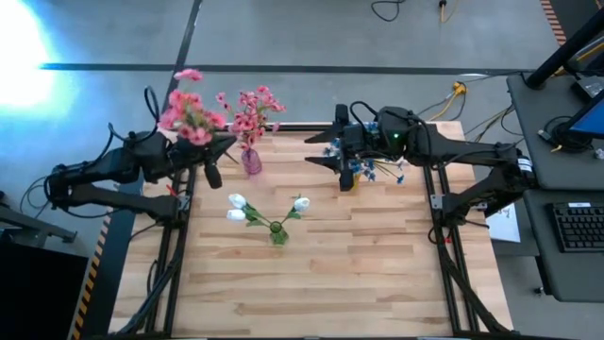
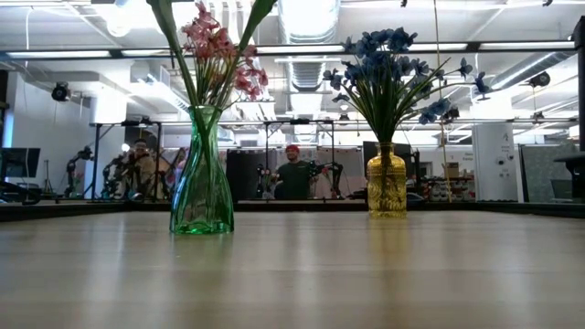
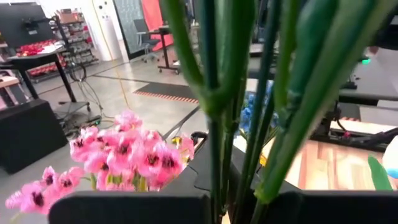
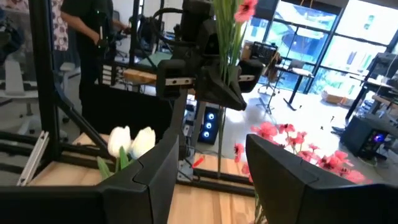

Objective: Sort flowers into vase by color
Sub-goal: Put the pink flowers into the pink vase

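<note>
High view: the left claw (image 1: pixel 213 149) sits at the table's (image 1: pixel 377 274) ten o'clock corner, closed on a pink sprig (image 1: pixel 189 115) whose blossoms spread above and behind its tip. At its three o'clock, close by, stands a pink vase (image 1: pixel 251 161) holding more pink flowers (image 1: pixel 251 111). The left arm reaches in level from nine o'clock. The right claw (image 1: pixel 326 151) hovers at one o'clock beside the blue flowers (image 1: pixel 370 170), fingers parted, holding nothing. White tulips (image 1: pixel 247 208) stand in a green vase (image 1: pixel 277 233) at the centre.

Low view: a green vase (image 2: pixel 201 178) with pink flowers (image 2: pixel 219 55) behind it stands at nine o'clock, a yellow vase (image 2: pixel 387 183) of blue flowers (image 2: pixel 384 64) at three.

Left wrist view: green stems (image 3: pixel 230 106) rise from between the closed fingers (image 3: pixel 124 208), pink blossoms (image 3: pixel 130 152) beyond.

Right wrist view: its fingers (image 4: pixel 280 168) stand apart and empty, tulips (image 4: pixel 130 142) beyond them.
</note>
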Available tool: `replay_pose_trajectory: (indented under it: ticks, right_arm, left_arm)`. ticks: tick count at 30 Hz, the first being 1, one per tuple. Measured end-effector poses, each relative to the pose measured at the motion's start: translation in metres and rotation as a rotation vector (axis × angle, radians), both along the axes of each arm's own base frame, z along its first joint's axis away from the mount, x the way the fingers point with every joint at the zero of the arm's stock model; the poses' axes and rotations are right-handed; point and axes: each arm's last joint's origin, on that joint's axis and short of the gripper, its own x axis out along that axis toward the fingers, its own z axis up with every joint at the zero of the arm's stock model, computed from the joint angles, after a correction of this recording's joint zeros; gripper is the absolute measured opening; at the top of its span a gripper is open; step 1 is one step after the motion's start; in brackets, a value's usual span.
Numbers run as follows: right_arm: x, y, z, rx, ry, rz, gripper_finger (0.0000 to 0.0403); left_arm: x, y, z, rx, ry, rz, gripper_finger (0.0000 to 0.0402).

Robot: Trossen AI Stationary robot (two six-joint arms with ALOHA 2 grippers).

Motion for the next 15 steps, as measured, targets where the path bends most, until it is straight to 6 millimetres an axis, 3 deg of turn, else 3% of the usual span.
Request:
replay_pose_trajectory:
  ticks: [15]
  right_arm:
    - [-0.012, 0.001, -0.005, -0.029, 0.123, -0.021, 0.0157]
  left_arm:
    - [-0.024, 0.000, -0.070, -0.003, -0.091, 0.053, 0.0000]
